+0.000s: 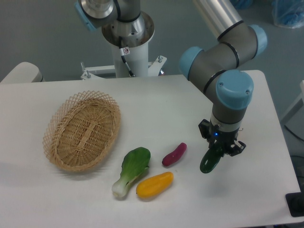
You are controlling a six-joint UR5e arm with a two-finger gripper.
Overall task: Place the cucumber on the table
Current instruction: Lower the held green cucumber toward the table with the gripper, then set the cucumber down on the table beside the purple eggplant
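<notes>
claw [220, 148]: pointing down off the wrist, fingers clamped on the upper end of the cucumber; finger detail small and dark, grip judged from how the cucumber hangs
cucumber [210, 161]: dark green, glossy, held in the claw, sticking out below and slightly left of it, lower tip down
long axis: steep, tilted, top toward the claw, bottom toward the camera-left; not lying flat
cucumber vs desk [180, 95]: lower tip is above the white surface, not touching; cannot tell how far above
key relation: cucumber sits directly under the claw, bare desk right beneath, so the move is judged carrying it down, still held, before letting go; tilt means it will likely tip over onto its side on release, may roll a bit
step: placing, not yet near the end, release not yet done
purple vegetable [174, 154]: left of cucumber, near, apart
yellow vegetable [155, 185]: further left and nearer the camera, apart
bok choy [132, 170]: beside the yellow one, white stem down-left
wicker basket [81, 130]: far left, well apart, nothing in it
risk: roll toward the purple vegetable, low
</notes>
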